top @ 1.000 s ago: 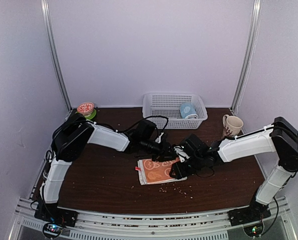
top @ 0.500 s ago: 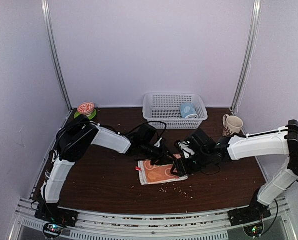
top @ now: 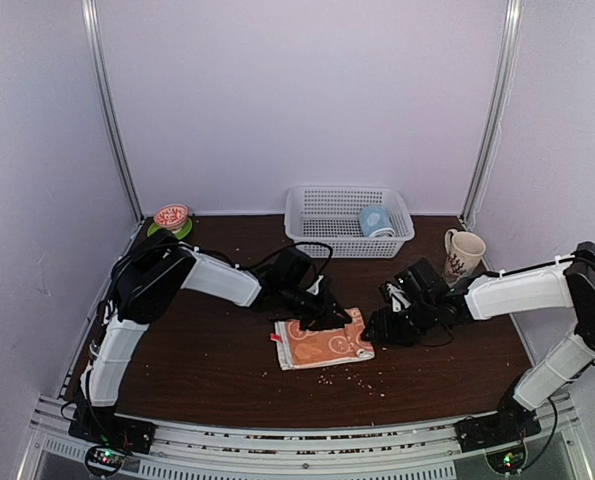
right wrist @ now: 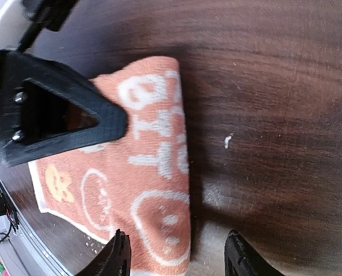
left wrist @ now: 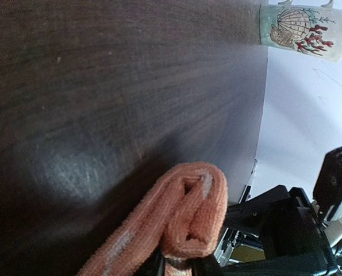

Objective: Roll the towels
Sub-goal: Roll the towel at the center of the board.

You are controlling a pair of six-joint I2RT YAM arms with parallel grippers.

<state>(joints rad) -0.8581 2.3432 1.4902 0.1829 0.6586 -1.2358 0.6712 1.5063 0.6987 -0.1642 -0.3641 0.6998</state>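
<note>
On the dark, crumb-speckled table (top: pixel 207 360) lies an orange towel (top: pixel 322 345).

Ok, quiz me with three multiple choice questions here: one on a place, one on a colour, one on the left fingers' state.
1. Where is the mug? A. right of the basket B. inside the basket C. near left corner
2. The towel on the table is: A. green B. orange with white pattern C. black
3. The left fingers are: A. wide open B. gripping the mug C. shut on the towel's edge
Answers: A, it stands outside the basket's right end; B, the pattern shows from above; C, the wrist view shows the folded edge pinched.
</note>
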